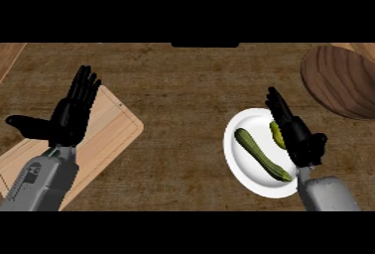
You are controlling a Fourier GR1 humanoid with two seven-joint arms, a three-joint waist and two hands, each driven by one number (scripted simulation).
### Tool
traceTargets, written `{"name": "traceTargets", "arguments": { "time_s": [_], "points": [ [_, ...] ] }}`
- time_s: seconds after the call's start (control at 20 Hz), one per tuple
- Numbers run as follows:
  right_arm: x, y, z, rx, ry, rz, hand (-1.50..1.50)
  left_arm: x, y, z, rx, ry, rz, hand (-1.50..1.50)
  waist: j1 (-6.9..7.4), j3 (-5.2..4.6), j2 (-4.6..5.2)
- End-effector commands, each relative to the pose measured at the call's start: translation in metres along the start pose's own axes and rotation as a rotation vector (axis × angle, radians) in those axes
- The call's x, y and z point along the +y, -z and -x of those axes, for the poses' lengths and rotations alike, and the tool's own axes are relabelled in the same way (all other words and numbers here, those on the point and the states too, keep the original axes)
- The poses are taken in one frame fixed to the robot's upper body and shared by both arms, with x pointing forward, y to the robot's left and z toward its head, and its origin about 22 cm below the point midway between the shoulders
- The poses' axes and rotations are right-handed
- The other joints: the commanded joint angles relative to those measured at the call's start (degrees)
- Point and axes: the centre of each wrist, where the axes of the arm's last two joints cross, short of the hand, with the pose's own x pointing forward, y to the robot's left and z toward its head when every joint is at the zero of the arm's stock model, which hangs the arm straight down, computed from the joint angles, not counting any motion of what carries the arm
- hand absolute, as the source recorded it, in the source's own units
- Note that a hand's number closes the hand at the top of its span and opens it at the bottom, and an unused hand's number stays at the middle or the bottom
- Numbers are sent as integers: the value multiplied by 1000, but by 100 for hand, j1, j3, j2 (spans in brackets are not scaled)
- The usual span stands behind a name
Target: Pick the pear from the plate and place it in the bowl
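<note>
A white plate (245, 158) lies right of centre. On it rests a long dark green vegetable (261, 154), and beside it a yellow-green pear (278, 134), partly hidden. My right hand (299, 134) hovers over the plate's right side, fingers straight and pointing away, covering part of the pear. The dark brown wooden bowl (341, 82) sits at the far right, cut by the view's edge. My left hand (70, 116) is open at the left, fingers up, thumb out, above a cutting board.
A light wooden cutting board (110, 134) lies at the left under my left forearm. Brown countertop (183, 99) spreads between board and plate. A dark object (205, 44) shows at the counter's far edge.
</note>
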Motion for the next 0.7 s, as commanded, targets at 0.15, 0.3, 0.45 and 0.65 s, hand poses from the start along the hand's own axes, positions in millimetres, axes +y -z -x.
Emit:
{"name": "traceTargets", "arguments": {
  "time_s": [0.15, 0.3, 0.45, 0.65],
  "points": [
    [-96, 7, -1, 112, 274, 46, 150, -28, -12, -1, 36, 100, 204, 0, 159, 223, -4],
    [-128, 0, -11, 251, -341, -56, 150, -43, -18, 10, 86, 133, 318, 0, 277, 159, 98],
    [-136, -2, 43, 349, 303, 31, -150, -63, -24, 0, 111, 134, 367, 0, 320, 223, 38],
    [-153, 15, 53, 303, 210, -86, -150, -60, -20, 0, 130, 152, 347, 0, 272, 208, 27]
  ]
}}
